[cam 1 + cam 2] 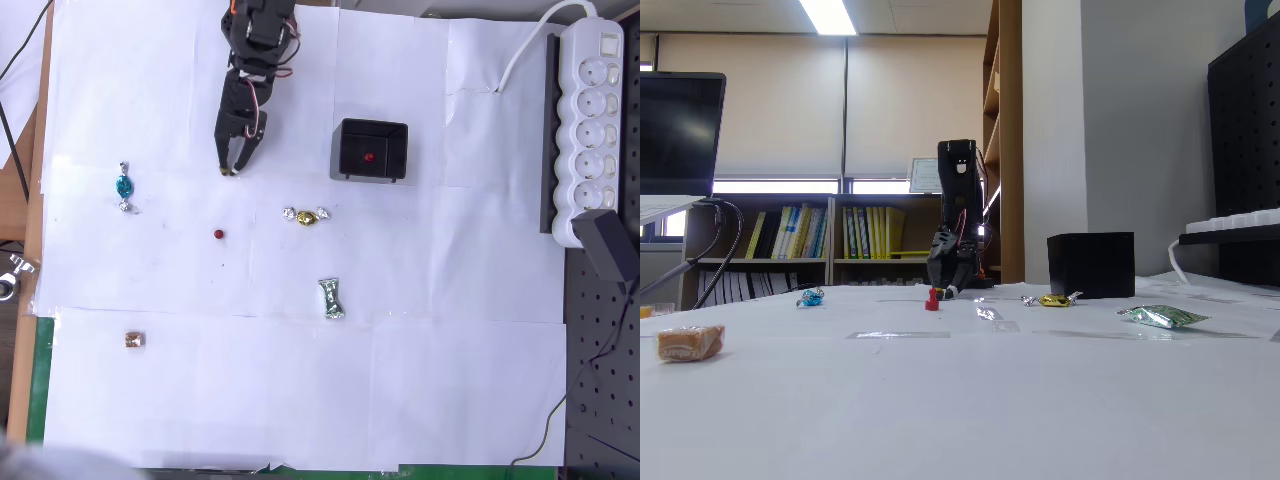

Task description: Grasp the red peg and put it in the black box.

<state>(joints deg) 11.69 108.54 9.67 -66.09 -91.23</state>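
A tiny dark-red peg stands alone on the white paper; in the fixed view the red peg stands upright in front of the arm. A second red peg lies inside the black box; from the side the black box is a dark cube right of the arm. My gripper points down at the paper, above the loose peg in the overhead view and left of the box. The fingertips are low, near the paper, and I see nothing between them. Their gap is too small to judge.
Wrapped candies lie around: teal, gold, green-silver, and a brown one near the lower left. A white power strip runs along the right edge. The wooden table edge borders the left.
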